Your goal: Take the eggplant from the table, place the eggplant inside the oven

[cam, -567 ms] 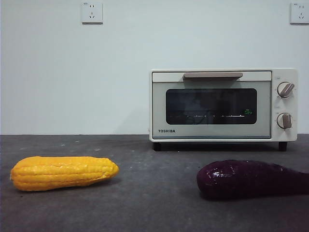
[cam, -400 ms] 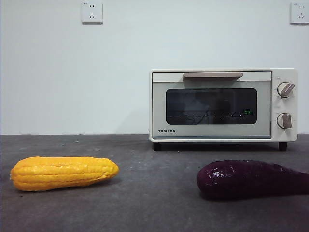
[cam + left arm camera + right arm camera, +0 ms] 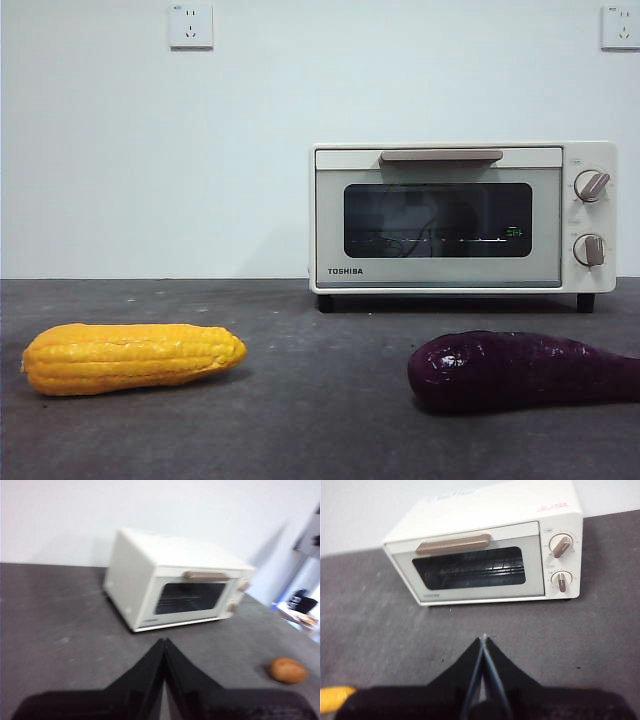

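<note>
At the left of the front view, a yellow corn cob (image 3: 132,357) is seen lying on its side on the table (image 3: 300,420), its blunt end pointing left and its narrower end pointing right. A sliver of the same yellow is being caught at the edge of the right wrist view (image 3: 335,698). On the wall above it, a white socket (image 3: 190,25) is being shown, and a second socket (image 3: 621,26) sits at the far right.

Further right and farther back, the oven (image 3: 462,216) is standing against the wall with its dark glass door shut, its tan handle (image 3: 441,155) running along the top of the door and its two knobs (image 3: 591,186) stacked on its right side.

In front of the oven and nearer the camera, the eggplant (image 3: 520,370) is lying on the table, well apart from the corn cob; its fat rounded end is turned left and its tapering end is being cut off by the right edge of the picture.

The left gripper (image 3: 164,642) is being held above the table with its jaws pressed together, nothing between them, pointed toward the oven. The picture is blurred, and a small brown rounded object (image 3: 288,670) is seen on the table off to one side.

The right gripper (image 3: 483,639) is likewise being held over the table facing the oven door, jaws pressed together and empty.
</note>
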